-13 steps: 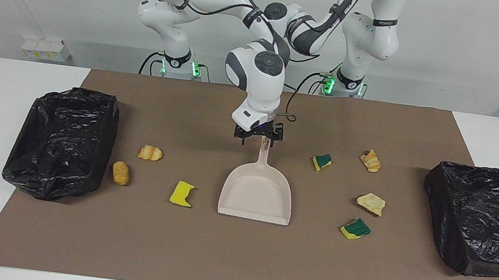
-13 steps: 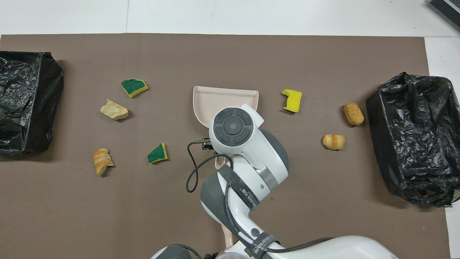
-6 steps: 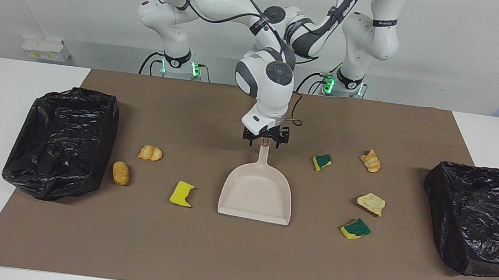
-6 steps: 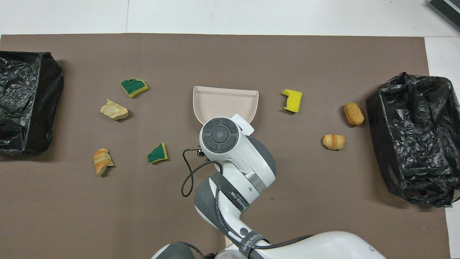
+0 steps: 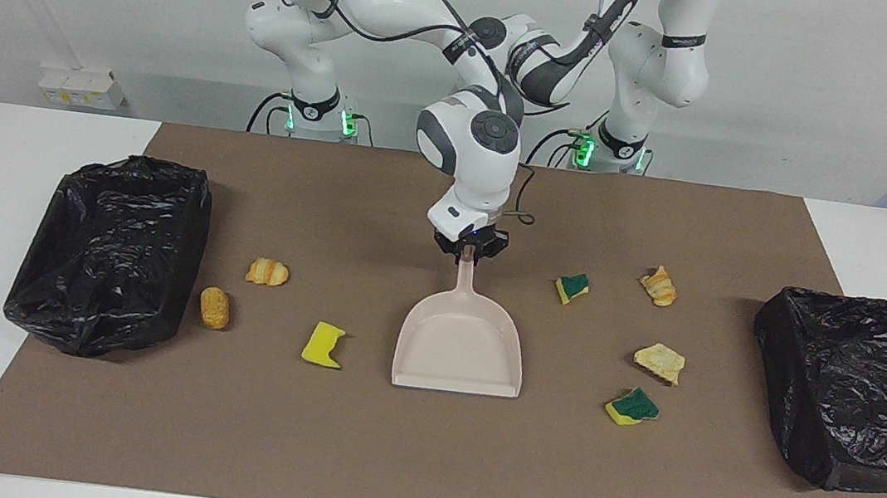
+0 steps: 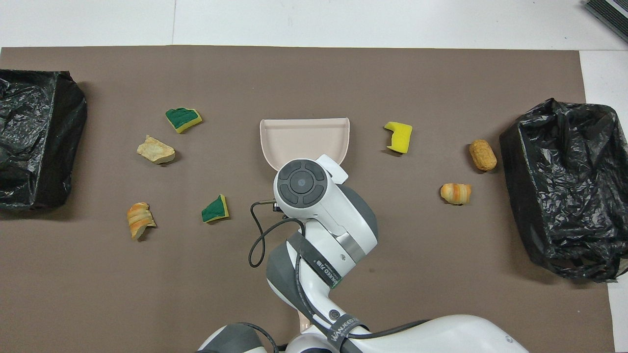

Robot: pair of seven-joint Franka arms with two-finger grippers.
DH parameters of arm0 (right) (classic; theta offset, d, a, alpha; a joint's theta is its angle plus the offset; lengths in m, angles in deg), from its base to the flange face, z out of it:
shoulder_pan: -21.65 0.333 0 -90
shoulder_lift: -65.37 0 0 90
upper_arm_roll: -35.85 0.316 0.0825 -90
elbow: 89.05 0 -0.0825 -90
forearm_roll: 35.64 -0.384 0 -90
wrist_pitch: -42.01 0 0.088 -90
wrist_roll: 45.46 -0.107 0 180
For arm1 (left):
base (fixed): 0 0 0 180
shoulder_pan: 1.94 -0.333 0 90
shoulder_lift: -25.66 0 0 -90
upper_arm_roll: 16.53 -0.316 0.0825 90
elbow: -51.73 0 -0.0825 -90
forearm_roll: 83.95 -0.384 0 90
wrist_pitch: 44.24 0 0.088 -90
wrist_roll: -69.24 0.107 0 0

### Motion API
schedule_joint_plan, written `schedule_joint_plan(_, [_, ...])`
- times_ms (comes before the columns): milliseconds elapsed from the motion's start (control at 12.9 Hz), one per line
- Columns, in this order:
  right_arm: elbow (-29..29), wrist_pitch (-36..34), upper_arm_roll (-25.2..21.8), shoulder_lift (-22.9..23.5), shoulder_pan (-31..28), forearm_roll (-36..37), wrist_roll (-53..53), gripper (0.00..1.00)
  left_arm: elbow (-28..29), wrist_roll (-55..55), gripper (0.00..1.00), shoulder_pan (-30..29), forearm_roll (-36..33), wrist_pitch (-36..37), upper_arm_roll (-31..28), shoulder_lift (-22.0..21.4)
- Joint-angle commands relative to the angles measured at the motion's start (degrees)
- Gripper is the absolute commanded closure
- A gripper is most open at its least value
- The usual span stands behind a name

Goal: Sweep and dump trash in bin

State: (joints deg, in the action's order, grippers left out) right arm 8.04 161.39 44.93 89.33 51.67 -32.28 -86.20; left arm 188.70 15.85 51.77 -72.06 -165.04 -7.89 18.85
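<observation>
My right gripper (image 5: 468,253) is shut on the end of the handle of the beige dustpan (image 5: 458,351), which lies flat mid-mat with its mouth pointing away from the robots. In the overhead view the right wrist covers the handle, and only the dustpan (image 6: 304,139) pan shows. Trash lies on both sides of it. Toward the right arm's end are a yellow sponge (image 5: 323,345), a tan roll (image 5: 215,307) and a croissant piece (image 5: 268,272). Toward the left arm's end are two green-topped sponges (image 5: 573,287) (image 5: 632,406), a bread scrap (image 5: 659,361) and a croissant piece (image 5: 659,286). My left gripper is hidden by the right arm.
A black-bagged bin (image 5: 113,249) stands at the right arm's end of the brown mat, another bin (image 5: 858,388) at the left arm's end. A sliver of something beige (image 6: 302,324) shows under the right arm at the robots' edge.
The right gripper slid back along the handle toward the robots and closed on its end. The dustpan turned slightly and now lies square to the mat.
</observation>
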Motion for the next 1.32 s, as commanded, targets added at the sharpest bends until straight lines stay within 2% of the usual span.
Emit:
schedule_joint_plan(0, [-0.6, 0.2, 0.4, -1.5, -2.2, 0.5, 2.0, 1.0, -2.1, 2.7, 1.0, -4.9, -2.5, 9.1, -0.1, -2.9])
schedule_joint_plan(233, [-0.3, -1.4, 0.4, -4.3, -6.3, -0.2, 15.5, 1.0, -2.3, 4.3, 1.0, -12.2, -6.6, 16.7, -0.1, -6.5])
schedule_joint_plan(465, [-0.5, -6.4, 0.3, -6.0, -8.6, 0.3, 30.3, 1.0, -2.3, 11.5, 1.0, -22.3, -7.4, 19.2, -0.3, -9.0])
schedule_joint_plan(698, [-0.3, -12.1, 0.1, -7.3, -10.4, 0.8, 44.1, 1.0, -3.5, 20.2, 1.0, -34.0, -8.8, 18.9, 0.0, -8.7])
schedule_joint_plan(853, [0.1, -16.3, 0.2, -8.2, -10.4, 5.0, 53.0, 1.0, -3.5, 21.2, 1.0, -40.6, -10.7, 18.2, 0.0, -8.2])
schedule_joint_plan(1008, [1.3, -19.9, 0.3, -9.6, -9.9, 8.6, 59.7, 1.0, -3.5, 23.4, 1.0, -45.9, -15.5, 17.9, -0.1, -7.8])
schedule_joint_plan(1241, [4.8, -19.4, 0.3, -11.4, -10.0, 12.3, 69.5, 1.0, -2.6, 26.4, 1.0, -53.9, -15.9, 15.7, -0.1, -7.4])
